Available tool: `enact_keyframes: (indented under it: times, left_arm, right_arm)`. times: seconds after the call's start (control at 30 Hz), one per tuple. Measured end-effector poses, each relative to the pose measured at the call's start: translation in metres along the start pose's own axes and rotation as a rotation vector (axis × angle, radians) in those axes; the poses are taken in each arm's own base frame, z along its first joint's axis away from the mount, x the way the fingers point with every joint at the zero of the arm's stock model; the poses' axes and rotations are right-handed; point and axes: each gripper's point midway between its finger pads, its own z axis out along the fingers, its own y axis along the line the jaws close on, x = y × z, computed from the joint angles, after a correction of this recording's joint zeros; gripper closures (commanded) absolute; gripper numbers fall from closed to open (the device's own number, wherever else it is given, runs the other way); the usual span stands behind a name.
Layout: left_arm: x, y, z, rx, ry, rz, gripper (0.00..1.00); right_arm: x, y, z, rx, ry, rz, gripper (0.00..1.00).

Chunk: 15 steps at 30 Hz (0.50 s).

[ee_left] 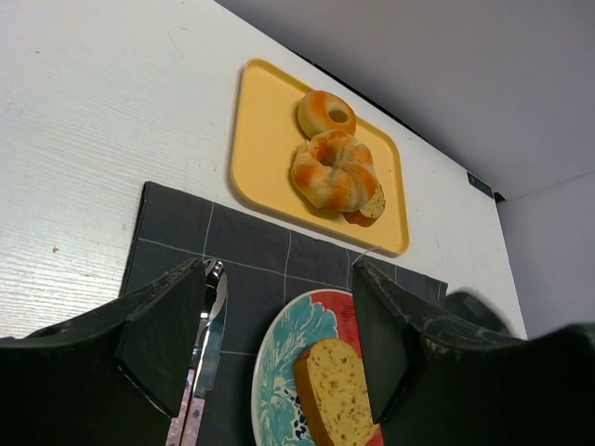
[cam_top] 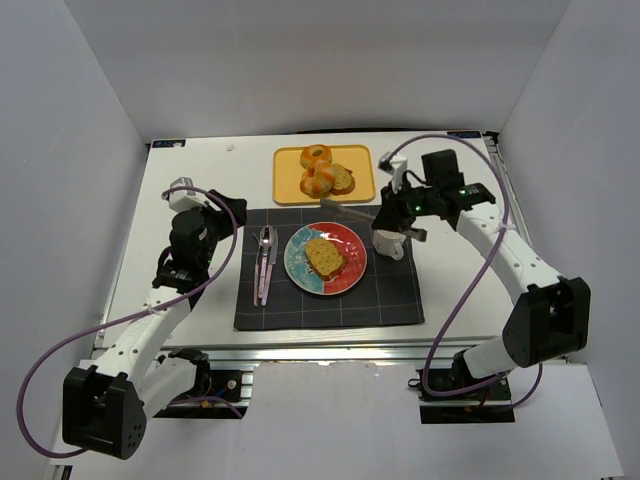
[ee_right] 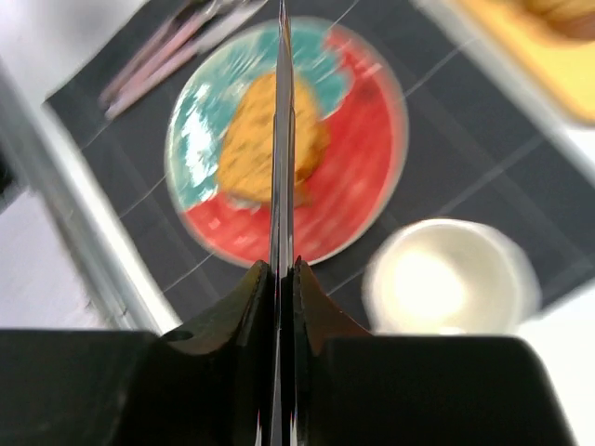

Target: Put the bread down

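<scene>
One flat, golden-yellow, speckled bread slice [cam_top: 324, 257] with a brown crust is being carried, roughly at its middle, by one round red-and-teal patterned plate [cam_top: 355, 263]. That plate is being borne by one dark grey, grid-lined cloth placemat [cam_top: 390, 300]. Behind the mat, one rectangular yellow tray [cam_top: 287, 165] is being occupied by two orange-glazed ring-shaped rolls [cam_top: 317, 155] and one darker brown slice [cam_top: 344, 180]. One white cup [cam_top: 390, 247] is being shown just right of the plate and pink-handled metal cutlery [cam_top: 264, 265] just left of it; a spoon and a knife are being made out there, but a firmer count cannot be told. Two white arms are being shown. The right fingers [ee_right: 244, 311] are being pressed narrowly onto one pair of metal tongs [ee_right: 282, 139]. This grasp is being revealed by the right wrist view, where the tongs are being seen edge-on over the blurred plate; from above they are being seen as a grey strip between tray and plate. The left fingers [ee_left: 158, 339] are being held wide apart, as shown only by the left wrist view, with the placemat and plate rim being framed between them. Everything is being supported by a white bench [cam_top: 200, 170], which is being enclosed by plain white walls [cam_top: 90, 100].
</scene>
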Motion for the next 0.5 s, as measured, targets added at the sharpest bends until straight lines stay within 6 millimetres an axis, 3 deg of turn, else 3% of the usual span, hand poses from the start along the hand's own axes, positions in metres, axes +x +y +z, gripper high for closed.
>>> enact_keyframes:
  times: [0.1, 0.2, 0.27, 0.33, 0.4, 0.5]
  left_arm:
    - [0.002, 0.0, 0.001, 0.004, 0.008, 0.001, 0.27]
    - [0.005, -0.001, 0.004, 0.01, 0.019, 0.002, 0.29]
    - [0.008, -0.002, 0.005, 0.017, 0.029, 0.002, 0.3]
    - [0.01, -0.002, 0.006, 0.022, 0.037, 0.002, 0.31]
    - [0.012, -0.004, 0.007, 0.03, 0.043, 0.002, 0.31]
    - [0.013, -0.006, 0.009, 0.042, 0.048, 0.001, 0.31]
  right_arm:
    - [-0.026, -0.022, -0.019, 0.086, -0.087, -0.013, 1.0]
    - [-0.042, -0.071, -0.052, 0.251, -0.182, 0.029, 1.0]
    - [-0.038, -0.114, -0.079, 0.399, -0.229, 0.081, 1.0]
    - [-0.018, -0.155, -0.103, 0.56, -0.254, 0.14, 1.0]
    - [0.018, -0.186, -0.116, 0.697, -0.235, 0.207, 1.0]
    - [0.075, -0.206, -0.112, 0.789, -0.16, 0.301, 0.99]
